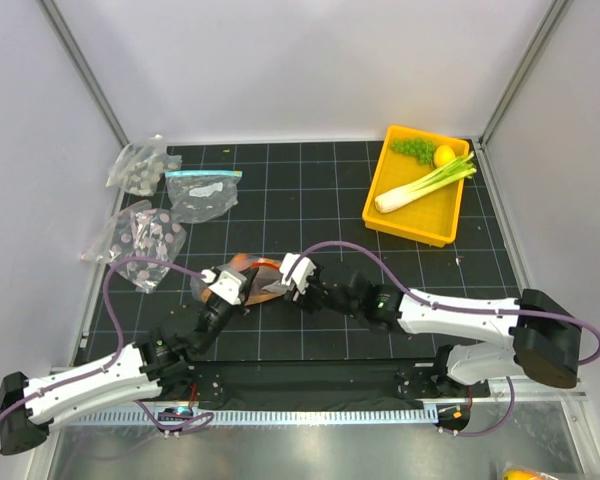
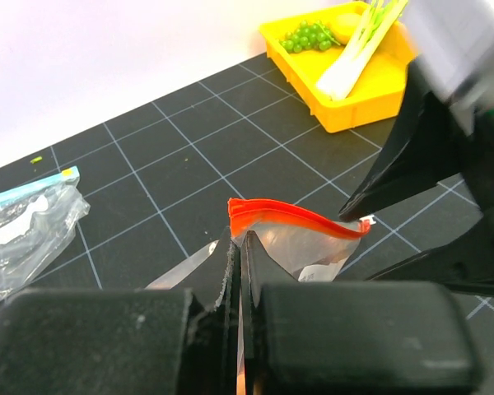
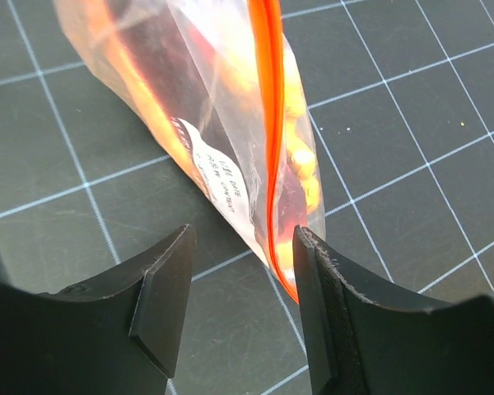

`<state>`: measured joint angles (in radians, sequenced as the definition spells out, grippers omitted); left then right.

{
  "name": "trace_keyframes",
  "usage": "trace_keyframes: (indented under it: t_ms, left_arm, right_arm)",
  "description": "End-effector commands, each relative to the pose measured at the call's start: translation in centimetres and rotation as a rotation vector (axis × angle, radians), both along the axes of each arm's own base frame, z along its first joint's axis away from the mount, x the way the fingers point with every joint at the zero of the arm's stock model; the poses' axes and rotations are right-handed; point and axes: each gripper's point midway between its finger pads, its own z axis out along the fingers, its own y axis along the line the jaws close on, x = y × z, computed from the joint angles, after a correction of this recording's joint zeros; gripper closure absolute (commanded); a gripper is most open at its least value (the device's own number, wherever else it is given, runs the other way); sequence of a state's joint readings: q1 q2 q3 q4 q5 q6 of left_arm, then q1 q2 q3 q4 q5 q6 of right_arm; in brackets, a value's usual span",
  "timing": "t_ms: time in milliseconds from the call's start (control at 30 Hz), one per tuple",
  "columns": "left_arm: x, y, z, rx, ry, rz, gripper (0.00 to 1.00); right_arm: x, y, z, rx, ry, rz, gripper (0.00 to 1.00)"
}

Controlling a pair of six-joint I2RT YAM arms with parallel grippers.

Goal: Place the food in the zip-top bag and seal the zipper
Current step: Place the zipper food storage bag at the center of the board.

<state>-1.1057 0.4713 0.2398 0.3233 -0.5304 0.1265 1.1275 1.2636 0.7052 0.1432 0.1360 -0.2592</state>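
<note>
In the middle of the black counter (image 1: 310, 200) lies the zip-top bag (image 1: 252, 268), right between the two pincers. The bag is clear and crinkly. Its zipper (image 2: 296, 216) is a thin orange-red strip along the top edge. The food (image 3: 300, 164) is inside the bag: orange and yellow bits and a dark-red slab (image 3: 152, 66). A small white label (image 3: 218, 177) with tiny writing sits on the side of the bag.

The left pincer (image 2: 235, 263) is squeezed together on the bag, just under one end of the zipper. From there the strip runs across to the right pincer (image 3: 243, 271) at the other end. Its two black fingers (image 3: 160, 296) stand apart, and the corner of the bag pokes into the gap between them. The end of the zipper is just beside one finger. I cannot tell if it touches. I also cannot tell if the strip is pressed shut all the way along.

At the back on the right is a yellow tray (image 1: 410, 234). In it are green grapes (image 1: 412, 149), a lemon (image 1: 444, 155) and a leek (image 1: 425, 183). On the left side of the counter lie three other clear bags. One is a bag with a light-blue strip (image 1: 202, 192). Next to it is a bag of grey dotted pieces (image 1: 138, 166), and a second one (image 1: 138, 235) lies nearer the arms. All three are well apart from the pincers.
</note>
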Motion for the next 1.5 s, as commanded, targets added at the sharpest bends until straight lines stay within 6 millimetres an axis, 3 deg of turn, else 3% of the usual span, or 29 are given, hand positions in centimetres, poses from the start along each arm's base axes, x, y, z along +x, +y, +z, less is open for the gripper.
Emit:
trace_keyframes:
  t_ms: [0, 200, 400, 567, 767, 833, 900, 1000, 1100, 1133, 1167, 1200, 1233, 1300, 1400, 1467]
  left_arm:
    - [-0.2, -0.2, 2.0, -0.085, -0.027, -0.020, 1.00]
    - [-0.7, -0.2, 2.3, -0.105, -0.042, -0.045, 1.00]
    - [-1.1, 0.1, 2.6, -0.123, -0.060, -0.062, 1.00]
    - [-1.4, 0.0, 2.8, -0.127, -0.074, -0.082, 1.00]
    - [-1.5, -0.4, 2.8, -0.116, -0.079, -0.103, 1.00]
    - [-1.5, -0.5, 2.7, -0.111, -0.077, -0.103, 1.00]
    - [-1.4, -0.4, 2.7, -0.110, -0.074, -0.097, 1.00]
    - [-1.2, 0.1, 2.7, -0.122, -0.072, -0.067, 1.00]
    - [-1.2, 0.3, 3.0, -0.138, -0.075, -0.060, 0.88]
    - [-1.2, 0.3, 3.1, -0.138, -0.076, -0.061, 0.77]
    - [-1.2, 0.3, 3.2, -0.144, -0.077, -0.063, 0.71]
    - [-1.2, 0.3, 3.2, -0.143, -0.078, -0.062, 0.66]
    - [-1.1, 0.4, 3.1, -0.141, -0.075, -0.052, 0.59]
    - [-1.0, 0.4, 3.1, -0.142, -0.073, -0.047, 0.57]
    - [-0.8, 0.6, 3.3, -0.148, -0.068, -0.032, 0.46]
    - [-0.5, 1.1, 3.6, -0.170, -0.067, 0.003, 0.38]
  right_arm:
    - [1.6, 0.7, 1.3, 0.020, -0.073, -0.032, 0.42]
    - [3.1, 0.9, 0.5, 0.004, -0.082, -0.061, 0.42]
    - [5.0, 0.1, 1.6, 0.081, -0.102, -0.111, 0.40]
    - [5.0, 0.4, 1.6, 0.108, -0.091, -0.072, 0.37]
    - [4.5, 1.9, 1.0, 0.087, -0.063, 0.014, 0.42]
    - [3.6, 2.7, 0.5, 0.074, -0.033, 0.089, 0.62]
    - [2.7, 3.3, 0.4, 0.058, -0.004, 0.148, 0.99]
    - [2.6, 3.1, 1.0, 0.070, 0.009, 0.140, 0.99]
    - [3.0, 1.7, 2.5, 0.073, 0.038, 0.048, 0.99]
    - [3.0, 1.2, 2.8, 0.079, 0.080, 0.001, 0.99]
    - [3.2, 1.4, 4.4, 0.098, 0.105, -0.029, 0.99]
    - [3.6, -1.1, 2.5, -0.017, 0.158, -0.148, 0.99]
    - [4.0, -1.1, 4.3, 0.023, 0.206, -0.221, 0.99]
    - [3.5, -3.5, 3.3, -0.047, 0.308, -0.368, 0.99]
    - [2.7, -4.0, 5.3, 0.005, 0.397, -0.440, 0.99]
    - [2.3, -4.2, 8.5, 0.111, 0.425, -0.472, 0.99]
